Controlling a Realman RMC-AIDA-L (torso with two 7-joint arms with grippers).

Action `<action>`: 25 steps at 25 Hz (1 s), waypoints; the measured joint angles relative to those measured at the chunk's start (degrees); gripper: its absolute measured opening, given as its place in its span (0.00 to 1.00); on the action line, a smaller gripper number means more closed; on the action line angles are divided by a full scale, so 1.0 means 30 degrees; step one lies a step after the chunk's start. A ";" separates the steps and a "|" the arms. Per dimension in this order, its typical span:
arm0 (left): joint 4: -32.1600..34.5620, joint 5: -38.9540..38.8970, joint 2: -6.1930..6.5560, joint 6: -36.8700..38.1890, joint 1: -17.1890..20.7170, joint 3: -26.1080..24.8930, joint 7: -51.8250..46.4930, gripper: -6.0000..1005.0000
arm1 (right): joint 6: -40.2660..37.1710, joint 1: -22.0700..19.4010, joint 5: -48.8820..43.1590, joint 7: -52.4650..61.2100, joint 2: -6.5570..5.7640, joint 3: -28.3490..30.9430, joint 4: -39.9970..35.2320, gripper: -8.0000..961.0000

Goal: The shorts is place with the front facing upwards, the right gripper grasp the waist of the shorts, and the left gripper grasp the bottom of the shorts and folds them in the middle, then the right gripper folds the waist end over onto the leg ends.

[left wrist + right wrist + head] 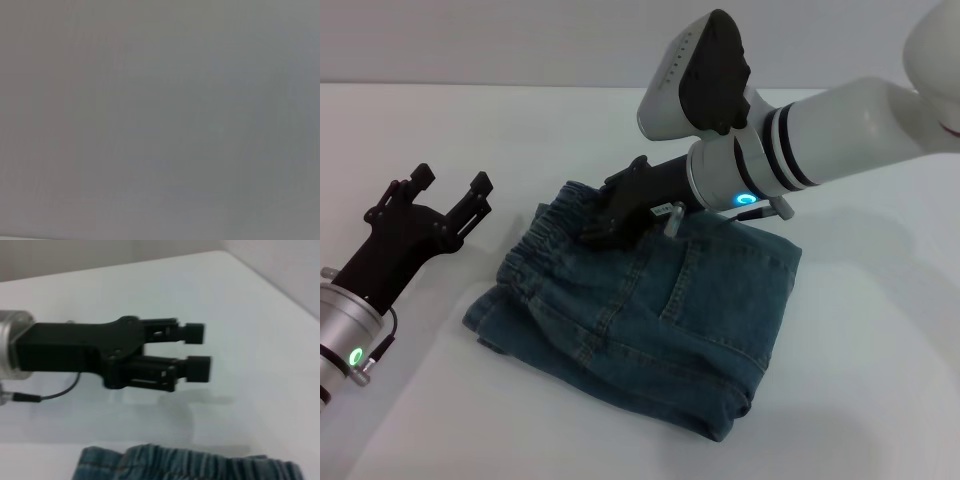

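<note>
Shorts (650,320) folded, frame center, right gripper (605,222) on waistband (555,235).
Its grip unclear; left gripper (450,195) spread, at left, apart.

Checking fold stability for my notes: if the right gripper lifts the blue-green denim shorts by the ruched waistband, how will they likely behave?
The folded blue-green denim shorts would probably droop and unfold, since their layers lie loose. The ruched waistband looks bulky, so the right gripper likely holds it without slipping.
</note>
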 joint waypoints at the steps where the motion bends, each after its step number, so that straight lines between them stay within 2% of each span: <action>1: -0.0006 -0.0001 0.0004 -0.0001 0.0009 -0.0039 0.0000 0.84 | 0.0070 -0.0064 0.0006 -0.0038 -0.0017 -0.0013 -0.0004 0.43; 9: 0.0011 -0.0003 0.0083 0.0098 0.0256 -0.1723 0.0000 0.84 | 0.0079 -0.1903 0.0040 -0.0195 -0.0172 0.0244 -0.1186 0.43; 14: 0.0033 -0.0004 0.0131 0.0421 0.0489 -0.2989 -0.0001 0.84 | -0.1298 -0.3837 0.0050 -0.0086 -0.0337 0.0617 -0.3723 0.43; 18: 0.0141 -0.0004 0.0137 0.0699 0.0573 -0.3290 -0.0001 0.84 | -0.4694 -0.5107 0.0066 0.0155 -0.0363 0.2953 -0.5756 0.43; 21: 0.0173 0.0000 0.0140 0.0842 0.0660 -0.3716 -0.0001 0.84 | -0.8181 -0.5082 0.0054 0.1116 -0.0533 0.4940 -0.6004 0.43; 25: 0.0202 -0.0005 0.0177 0.1157 0.0766 -0.4632 -0.0001 0.84 | -1.1712 -0.4632 -0.0186 0.2451 -0.0959 0.6102 -0.5720 0.43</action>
